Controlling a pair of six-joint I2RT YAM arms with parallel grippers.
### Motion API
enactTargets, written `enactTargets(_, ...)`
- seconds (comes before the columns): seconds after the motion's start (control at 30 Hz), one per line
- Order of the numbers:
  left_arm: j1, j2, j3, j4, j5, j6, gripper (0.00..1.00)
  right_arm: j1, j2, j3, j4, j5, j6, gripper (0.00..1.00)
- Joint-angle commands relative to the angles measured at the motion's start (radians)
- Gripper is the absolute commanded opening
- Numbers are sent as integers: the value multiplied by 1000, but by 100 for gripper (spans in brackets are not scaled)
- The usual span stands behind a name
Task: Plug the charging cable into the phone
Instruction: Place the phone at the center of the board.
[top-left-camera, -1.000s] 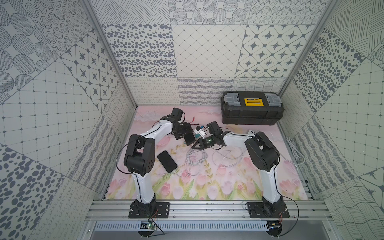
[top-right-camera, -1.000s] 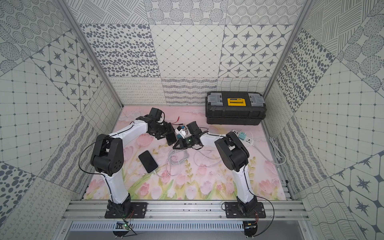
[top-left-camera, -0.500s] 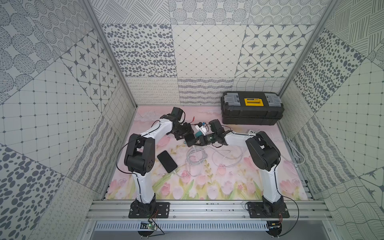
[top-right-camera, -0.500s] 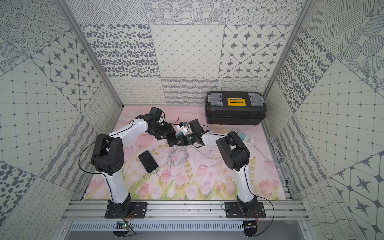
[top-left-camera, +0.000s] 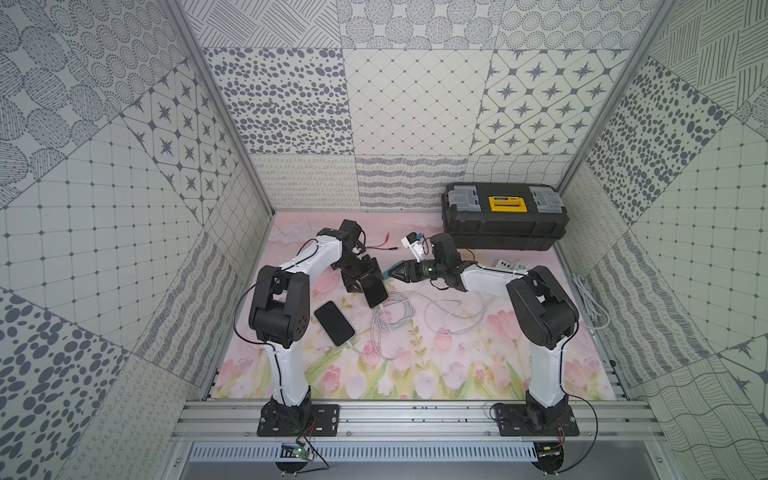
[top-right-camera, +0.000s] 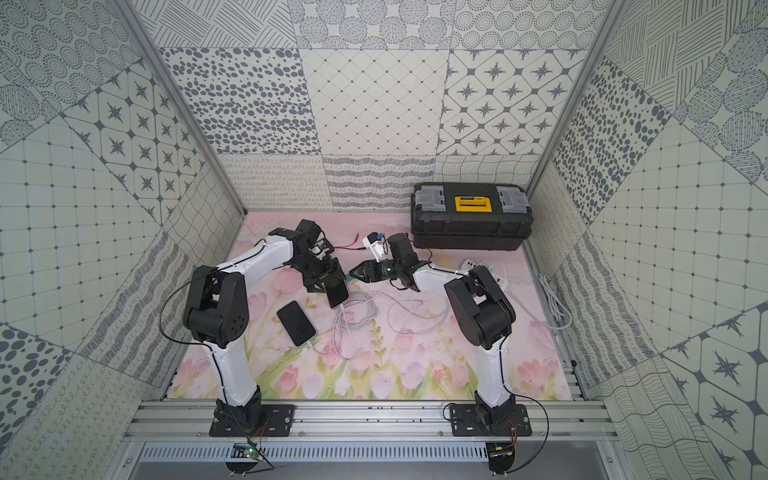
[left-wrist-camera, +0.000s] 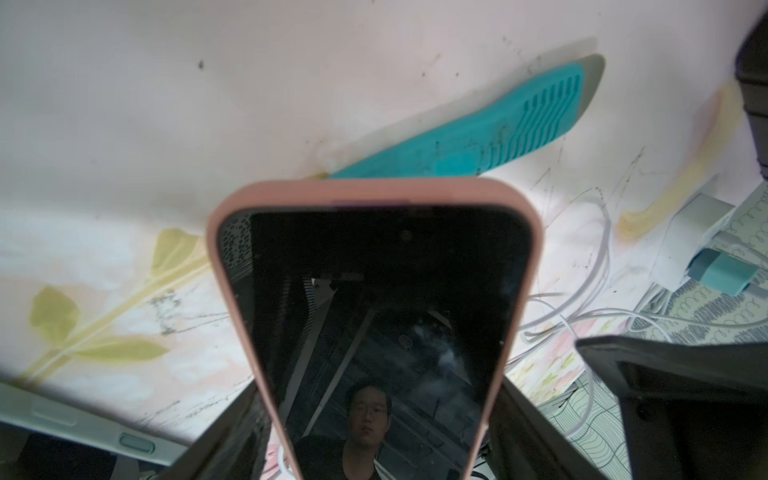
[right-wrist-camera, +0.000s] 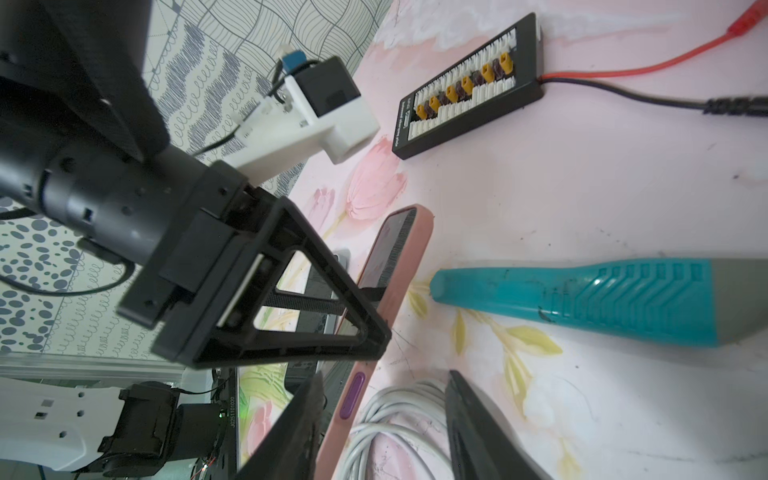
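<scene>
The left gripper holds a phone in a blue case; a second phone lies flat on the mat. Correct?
Only the colour is wrong: the phone in the left gripper has a pink case, as the left wrist view shows.

Two phones (top-left-camera: 376, 291) (top-left-camera: 334, 323), one toolbox (top-left-camera: 505, 222), two arms (top-left-camera: 286, 299) (top-left-camera: 540, 307)

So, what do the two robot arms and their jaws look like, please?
Both the left arm and the right arm have white links and bulky black joints, with thin black cables running alongside. The jaws are black, open triangular frames.
</scene>
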Motion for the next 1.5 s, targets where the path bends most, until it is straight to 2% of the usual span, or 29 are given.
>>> enactTargets(0.0,7,2,-10,-125,-36,-19,0,-13,-52,-49,80,18,31,50)
enactTargets(0.4,5,-69,-175,-38,-170,-135,0,-24,-165,-157,66,20,55,51)
enactTargets(0.53,5,-72,-194,-12,-168,-149,18,-25,-192,-182,63,18,58,52)
enactTargets(0.6,5,-73,-197,-7,-169,-152,32,-25,-204,-191,62,20,58,53)
enactTargets(0.7,5,-73,-200,-2,-164,-149,48,-26,-218,-201,58,21,57,53)
enactTargets(0.97,3,-89,-214,25,-135,-138,74,-29,-241,-196,31,28,43,54)
enactTargets(1.13,4,-91,-212,31,-112,-132,86,-35,-250,-194,13,31,34,55)
enactTargets(1.47,5,-99,-222,54,-78,-130,89,-40,-269,-195,-18,38,15,56)
